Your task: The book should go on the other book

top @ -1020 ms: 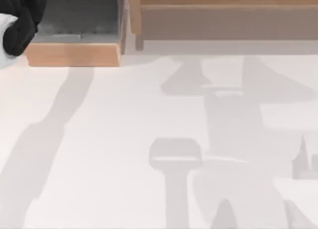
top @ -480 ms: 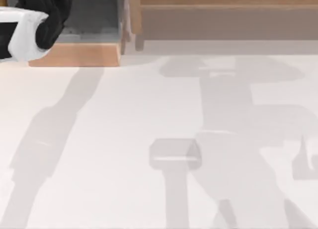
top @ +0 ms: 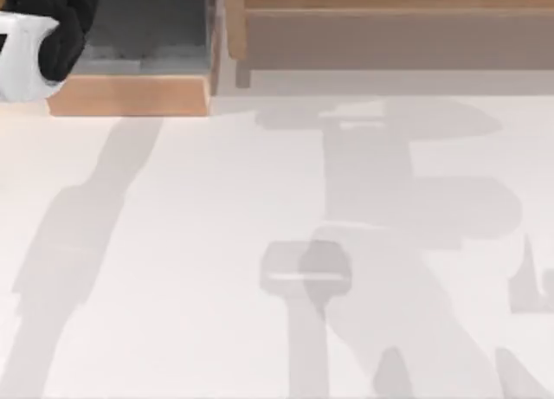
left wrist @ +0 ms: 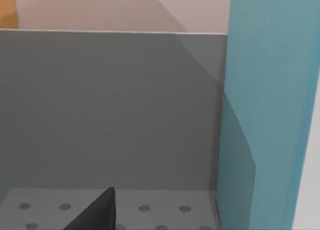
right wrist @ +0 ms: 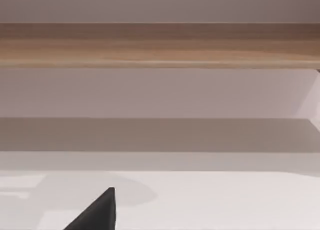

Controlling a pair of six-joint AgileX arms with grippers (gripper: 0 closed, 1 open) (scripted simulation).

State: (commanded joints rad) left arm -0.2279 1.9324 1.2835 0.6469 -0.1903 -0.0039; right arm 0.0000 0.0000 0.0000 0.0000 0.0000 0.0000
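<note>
left arm [top: 35, 44]: I see it at the worktop's [top: 216, 243] far left corner, over a wooden box [top: 130, 94]; fingers' state I cannot tell | books: one teal book [left wrist: 270, 105] upright against the grey wall [left wrist: 110, 105] | right arm: fingers' state I cannot tell

The broad white table [top: 216, 243] carries a wooden tray with a grey floor [top: 130, 94] at its far left, directly under the left arm's black-and-white wrist (shadows cross the surface nearer), and a long wooden shelf unit [top: 389, 27] along the far edge, right of that arm.
</note>
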